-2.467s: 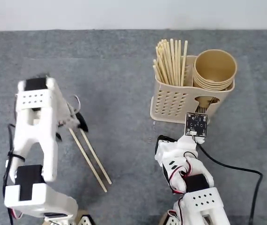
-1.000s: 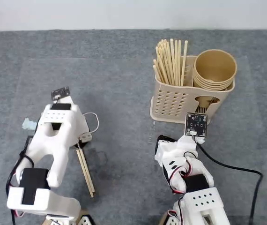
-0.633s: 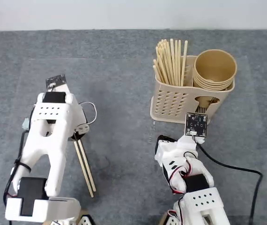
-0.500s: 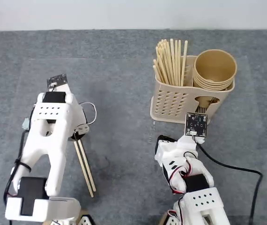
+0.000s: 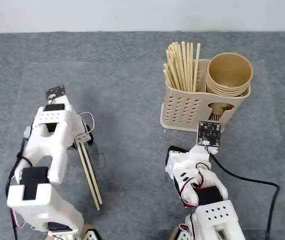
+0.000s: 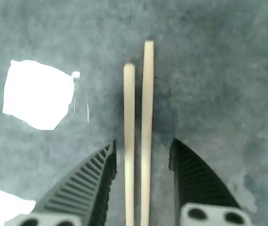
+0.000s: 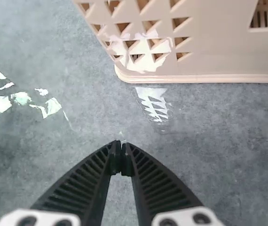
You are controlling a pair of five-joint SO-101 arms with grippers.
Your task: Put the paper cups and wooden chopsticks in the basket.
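Note:
Two wooden chopsticks (image 5: 88, 174) lie side by side on the grey mat at the front left. My left gripper (image 6: 141, 153) is open and straddles the chopsticks (image 6: 138, 132), one finger on each side, not pressing them. The beige perforated basket (image 5: 185, 111) stands at the back right; it holds a bundle of upright chopsticks (image 5: 182, 65) and a stack of paper cups (image 5: 228, 75). My right gripper (image 7: 121, 149) is shut on nothing, low over the mat just in front of the basket (image 7: 181, 37).
The right arm's base (image 5: 207, 210) and its black cable (image 5: 252, 182) take up the front right. The left arm's white body (image 5: 45, 165) covers the front left. Open grey mat lies between the arms and behind the left arm.
The left arm moved a little over the chopsticks, which shifted from slanted to nearly straight, and its gripper has come down to the mat. The right arm has not moved.

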